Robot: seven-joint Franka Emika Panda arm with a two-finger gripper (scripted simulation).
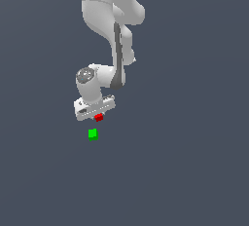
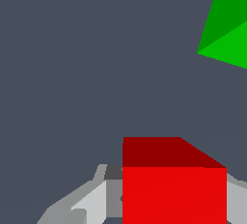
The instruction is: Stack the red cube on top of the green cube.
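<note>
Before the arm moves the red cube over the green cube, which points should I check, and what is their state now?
1. Red cube between the gripper jaws: ok.
2. Firmness of the grip: cannot tell.
3. Green cube free, nothing on it: ok.
4. Red cube apart from green cube: ok.
5. Red cube centred above green cube: not ok, it is offset.
6. Red cube lifted high enough to pass over: cannot tell.

Open floor surrounds the green cube (image 1: 93, 134); only the red cube (image 1: 98, 117) sits near it.
</note>
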